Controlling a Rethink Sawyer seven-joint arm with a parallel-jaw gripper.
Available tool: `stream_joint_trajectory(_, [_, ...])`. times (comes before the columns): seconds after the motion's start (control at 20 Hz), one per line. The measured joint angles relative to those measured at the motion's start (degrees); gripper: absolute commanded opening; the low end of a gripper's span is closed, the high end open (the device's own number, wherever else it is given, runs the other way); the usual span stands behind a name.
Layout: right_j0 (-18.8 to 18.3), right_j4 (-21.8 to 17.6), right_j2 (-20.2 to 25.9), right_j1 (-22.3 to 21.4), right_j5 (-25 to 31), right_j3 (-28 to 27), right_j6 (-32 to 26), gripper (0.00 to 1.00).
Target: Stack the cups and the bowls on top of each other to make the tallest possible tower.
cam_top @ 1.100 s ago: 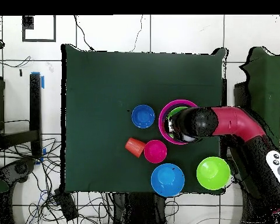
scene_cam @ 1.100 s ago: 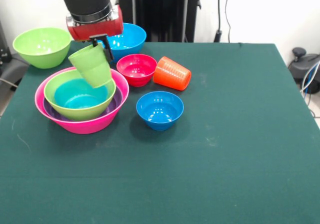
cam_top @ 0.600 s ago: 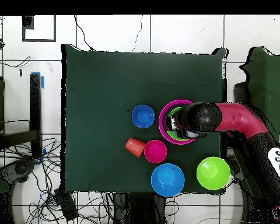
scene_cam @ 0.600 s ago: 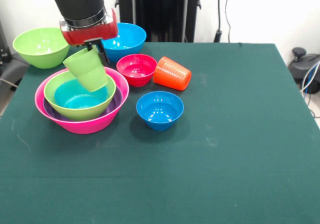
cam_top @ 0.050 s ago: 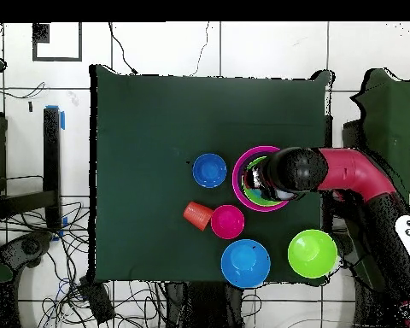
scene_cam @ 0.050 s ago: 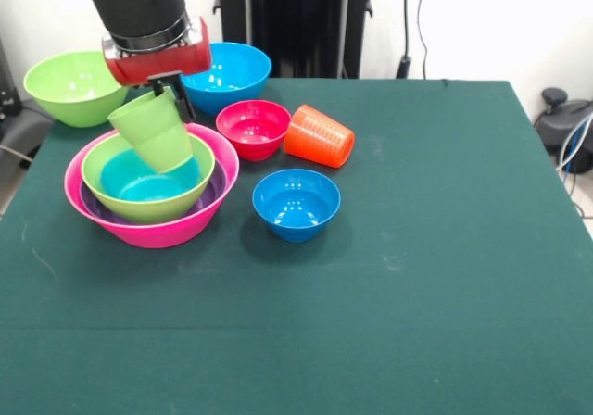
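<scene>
Bowls sit nested at one side of the table (scene_cam @ 0.050 s ago: pixel 445 248): a teal bowl (scene_cam @ 0.050 s ago: pixel 139 182) inside a green bowl (scene_cam @ 0.050 s ago: pixel 111 202), inside a purple bowl (scene_cam @ 0.050 s ago: pixel 215 185), inside a big pink bowl (scene_cam @ 0.050 s ago: pixel 176 230). My gripper (scene_cam @ 0.050 s ago: pixel 165 91) is clamped on the rim of the green cup (scene_cam @ 0.050 s ago: pixel 153 132), holding it tilted over that stack. Another green bowl (scene_cam @ 0.050 s ago: pixel 76 83), a large blue bowl (scene_cam @ 0.050 s ago: pixel 232 72), a red bowl (scene_cam @ 0.050 s ago: pixel 253 126) and a small blue bowl (scene_cam @ 0.050 s ago: pixel 296 202) stand apart. The orange cup (scene_cam @ 0.050 s ago: pixel 318 136) lies on its side just beside the red bowl.
</scene>
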Motion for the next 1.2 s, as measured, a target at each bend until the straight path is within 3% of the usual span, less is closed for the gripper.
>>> stream_joint_trajectory(1.2, [0.0, -0.1, 0.8, 0.0, 4.0, -1.8, -0.4, 0.0])
